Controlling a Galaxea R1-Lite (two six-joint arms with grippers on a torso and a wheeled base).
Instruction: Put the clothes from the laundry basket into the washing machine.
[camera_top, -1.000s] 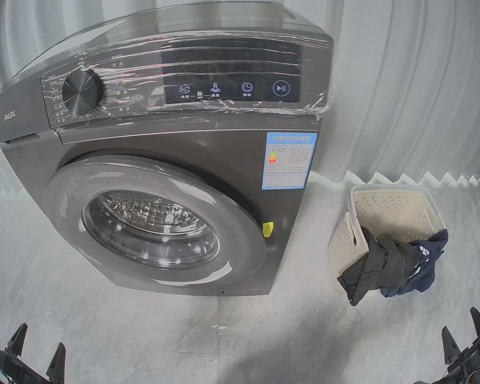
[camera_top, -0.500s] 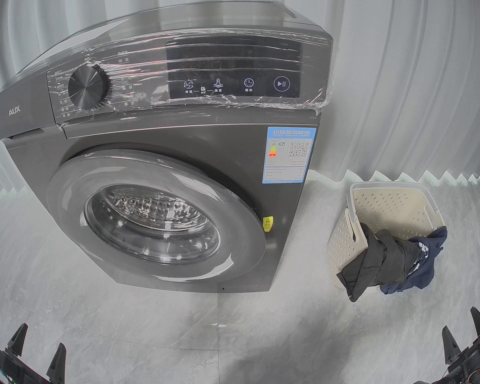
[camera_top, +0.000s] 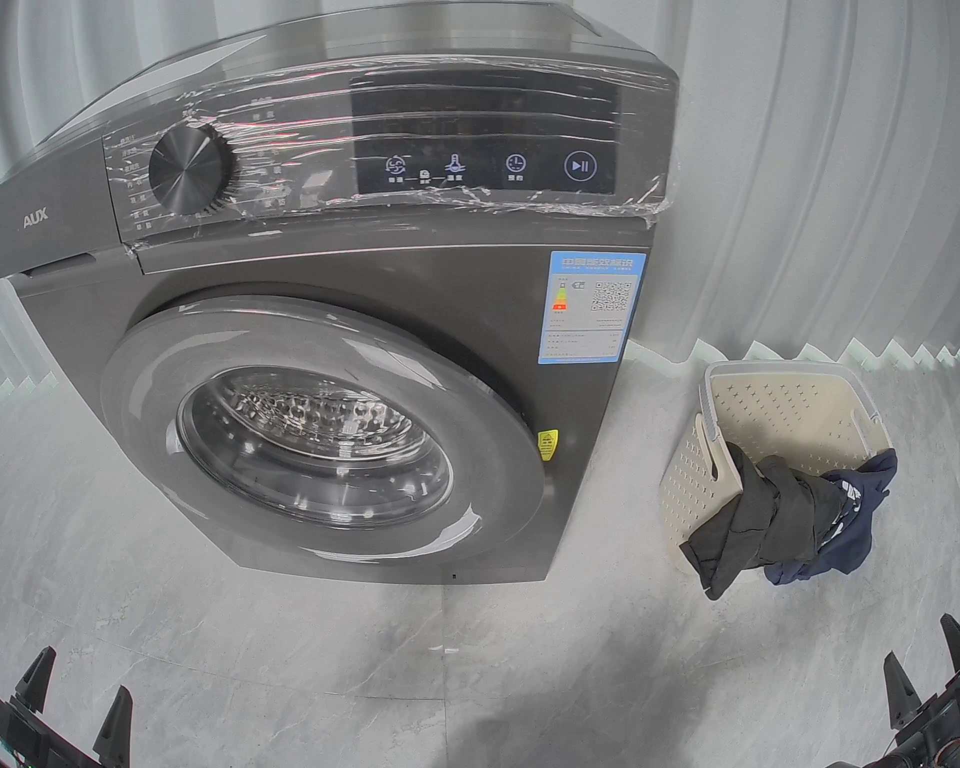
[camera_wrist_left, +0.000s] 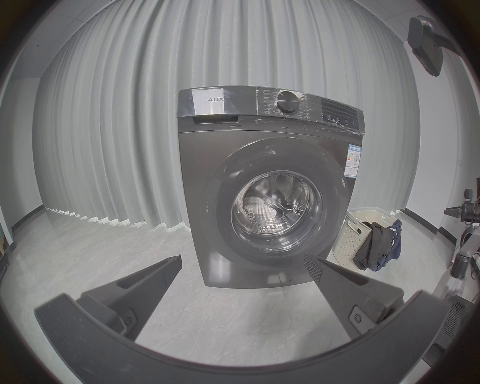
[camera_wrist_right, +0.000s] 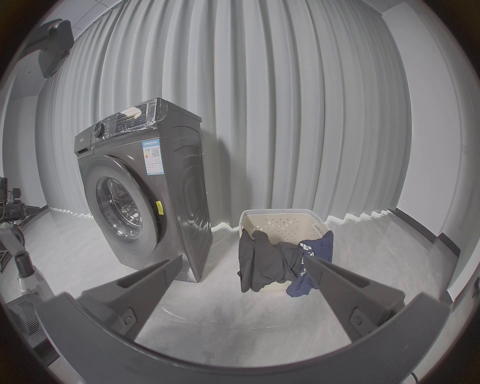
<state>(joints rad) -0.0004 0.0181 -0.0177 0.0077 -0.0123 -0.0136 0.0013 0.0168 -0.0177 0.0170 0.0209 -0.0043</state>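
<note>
On the pale grey marbled tile floor (camera_top: 600, 650), a dark grey front-loading washing machine (camera_top: 480, 290) stands with its back to a white pleated curtain (camera_top: 820, 180). Its round glass-centred door (camera_top: 320, 445) looks slightly ajar, though the hinge side is hard to judge from this angle. Just off the machine's right front corner, with a strip of bare floor between them, sits a cream perforated plastic laundry basket (camera_top: 790, 372).

Two garments hang over the basket's near rim and down its outer wall: a charcoal grey piece (camera_top: 770, 520) at the left corner and a navy blue piece (camera_top: 850, 520) touching it on the right. Both ends reach close to the floor.

Open floor lies in front of the door and the basket. The left gripper (camera_top: 83, 670) hangs low before the machine, fingers spread wide and empty — the right gripper (camera_top: 918, 640) likewise, wide and empty, nearer the basket. Clear plastic film (camera_top: 400, 150) covers the control panel.
</note>
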